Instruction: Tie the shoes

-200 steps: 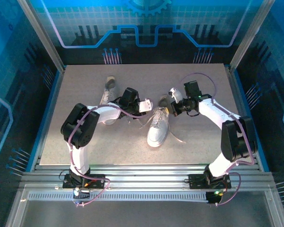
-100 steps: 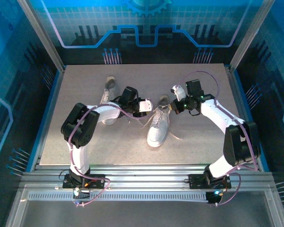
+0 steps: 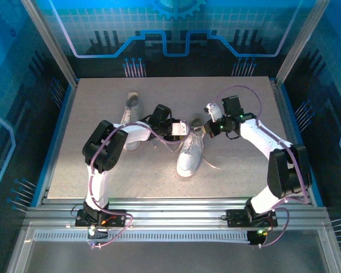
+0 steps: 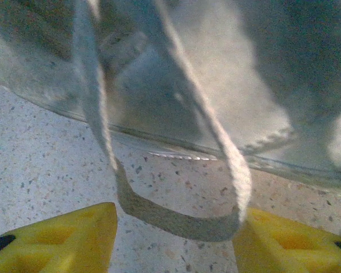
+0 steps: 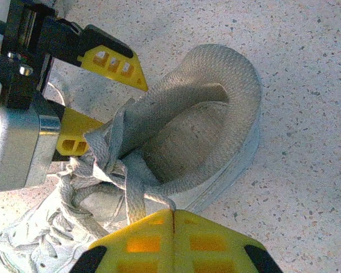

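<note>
One white sneaker (image 3: 188, 156) lies mid-table, toe toward me. The other sneaker (image 3: 131, 105) lies at the back left, partly hidden behind my left arm. My left gripper (image 3: 184, 129) is at the near shoe's left side, by its opening. In the left wrist view the left gripper (image 4: 176, 227) is open, and a lace loop (image 4: 227, 153) hangs between its yellow fingers (image 4: 74, 233), brushing the right one. My right gripper (image 5: 173, 215) is shut on a lace (image 5: 133, 196) coming off the knot beside the shoe's opening (image 5: 216, 85). The left gripper (image 5: 91, 96) appears across the laces.
The speckled grey table (image 3: 81, 140) is bounded by a blue rail (image 3: 57, 136) on the left and metal posts at the back corners. A loose lace end (image 3: 213, 166) trails right of the near shoe. Bare tabletop stretches in front and to the right.
My left gripper has moved right, closer to the near shoe's laces. My right gripper has shifted slightly back and now holds still.
</note>
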You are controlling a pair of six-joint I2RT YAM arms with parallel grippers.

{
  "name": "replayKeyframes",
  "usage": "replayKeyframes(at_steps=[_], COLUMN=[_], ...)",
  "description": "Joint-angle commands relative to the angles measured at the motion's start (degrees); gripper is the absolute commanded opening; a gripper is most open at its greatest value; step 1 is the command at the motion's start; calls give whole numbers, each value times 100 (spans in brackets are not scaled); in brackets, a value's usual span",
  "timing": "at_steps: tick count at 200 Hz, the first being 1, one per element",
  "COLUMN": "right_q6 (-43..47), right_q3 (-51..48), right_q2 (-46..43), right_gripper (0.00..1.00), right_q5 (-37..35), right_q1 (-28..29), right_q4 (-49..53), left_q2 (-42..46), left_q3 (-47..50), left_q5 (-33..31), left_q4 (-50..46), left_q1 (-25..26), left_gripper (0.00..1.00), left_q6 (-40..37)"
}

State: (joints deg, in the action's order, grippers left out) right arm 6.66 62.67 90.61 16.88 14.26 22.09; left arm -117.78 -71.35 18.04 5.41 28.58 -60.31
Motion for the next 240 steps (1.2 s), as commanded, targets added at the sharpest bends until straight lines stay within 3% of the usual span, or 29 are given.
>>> replayKeyframes(at_steps=[1, 48, 92, 148, 240], right_q6=[29, 43, -6, 31, -202], right_q3=[203, 288, 444, 719, 520], right_q2=[111, 196, 234, 351, 29], right_gripper=[0, 0, 0, 0, 0], right_q5=[34, 55, -24, -40, -508], right_q1=[68, 71, 77, 181, 226], right_q4=[105, 107, 154, 195, 336], left_q2=[-114, -137, 269, 1463, 2049], left_q3=[-228, -335, -100, 714, 1077], left_q5=[208, 427, 260, -125, -643], left_q4=[113, 62, -219, -431, -1091], left_q1=[18, 65, 66, 56, 59], left_gripper=[56, 53, 0, 0, 0], left_q6=[49, 110, 214, 561, 903])
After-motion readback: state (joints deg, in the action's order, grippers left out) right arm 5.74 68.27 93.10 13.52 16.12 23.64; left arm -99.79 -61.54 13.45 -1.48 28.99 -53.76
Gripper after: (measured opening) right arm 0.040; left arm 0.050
